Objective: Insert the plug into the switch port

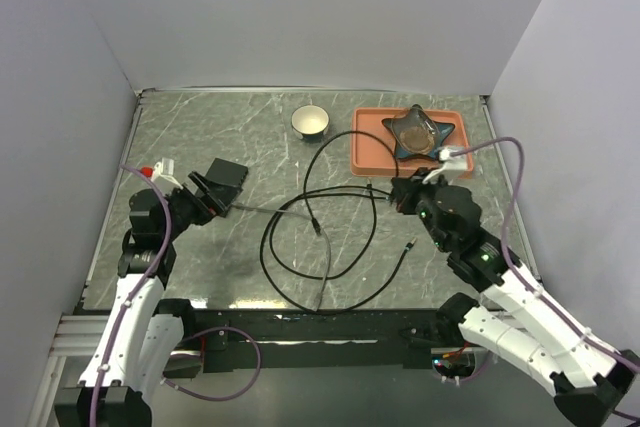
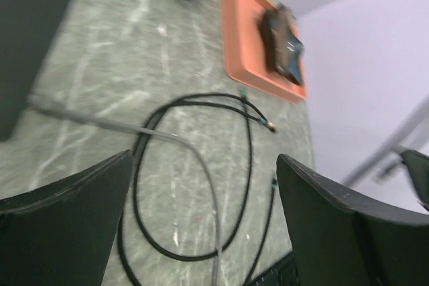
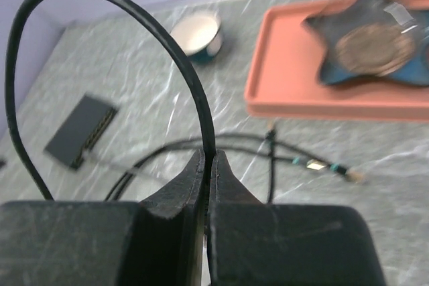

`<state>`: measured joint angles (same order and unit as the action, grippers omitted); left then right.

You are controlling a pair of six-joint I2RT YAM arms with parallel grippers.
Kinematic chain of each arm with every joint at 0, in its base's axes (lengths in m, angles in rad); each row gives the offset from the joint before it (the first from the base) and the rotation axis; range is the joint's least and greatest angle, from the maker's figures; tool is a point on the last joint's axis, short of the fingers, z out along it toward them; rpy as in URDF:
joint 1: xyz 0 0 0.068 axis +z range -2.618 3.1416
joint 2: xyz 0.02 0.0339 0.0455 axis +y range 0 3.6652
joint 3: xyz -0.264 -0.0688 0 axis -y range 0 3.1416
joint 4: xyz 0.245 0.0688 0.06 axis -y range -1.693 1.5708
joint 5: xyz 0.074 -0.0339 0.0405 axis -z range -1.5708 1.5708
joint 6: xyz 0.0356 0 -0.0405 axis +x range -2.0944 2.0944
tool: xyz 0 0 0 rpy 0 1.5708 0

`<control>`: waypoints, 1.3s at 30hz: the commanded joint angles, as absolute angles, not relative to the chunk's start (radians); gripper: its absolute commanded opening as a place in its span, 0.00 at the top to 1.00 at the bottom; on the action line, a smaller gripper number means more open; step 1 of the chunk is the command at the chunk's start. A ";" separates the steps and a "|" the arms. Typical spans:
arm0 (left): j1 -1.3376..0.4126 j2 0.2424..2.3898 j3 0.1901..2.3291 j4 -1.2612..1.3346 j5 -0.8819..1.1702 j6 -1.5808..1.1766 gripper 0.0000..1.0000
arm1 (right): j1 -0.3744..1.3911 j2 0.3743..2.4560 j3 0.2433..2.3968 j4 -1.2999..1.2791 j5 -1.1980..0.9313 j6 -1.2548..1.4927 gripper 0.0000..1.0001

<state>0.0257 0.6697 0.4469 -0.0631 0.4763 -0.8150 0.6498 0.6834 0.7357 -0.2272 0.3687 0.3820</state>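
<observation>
Left gripper (image 1: 205, 197) hangs right beside the switch (image 1: 228, 175), fingers (image 2: 67, 219) spread wide with nothing between them. The switch lies flat on the table (image 1: 200, 127) at left-centre, and a grey lead (image 2: 100, 120) runs out of it to the right. The black cable (image 3: 207, 125) lies in loose loops mid-table. Small bowl (image 1: 311, 121) sits at the back. We see one plug (image 3: 315, 164) lying free on the table near the tray's near edge, well apart from the switch. Right gripper (image 3: 209, 159) is pinched closed on the black cable, which arches up over its fingers. The orange tray (image 1: 370, 152) at far right carries a dark star-shaped dish (image 1: 420, 132).
</observation>
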 commanded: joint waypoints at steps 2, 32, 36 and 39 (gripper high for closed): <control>-0.052 0.695 0.428 0.120 0.600 -0.835 0.07 | 0.644 0.782 0.696 -0.101 0.169 0.434 1.00; -0.299 1.052 0.546 -0.044 0.459 -0.718 0.19 | 0.630 1.107 0.699 -0.146 0.032 0.434 0.01; -0.428 1.167 0.644 -0.155 0.309 -0.704 0.27 | 0.630 1.126 0.698 -0.138 0.026 0.448 0.01; -0.512 1.261 0.707 -0.206 0.192 -0.709 0.29 | 0.630 1.126 0.692 -0.133 0.018 0.448 0.01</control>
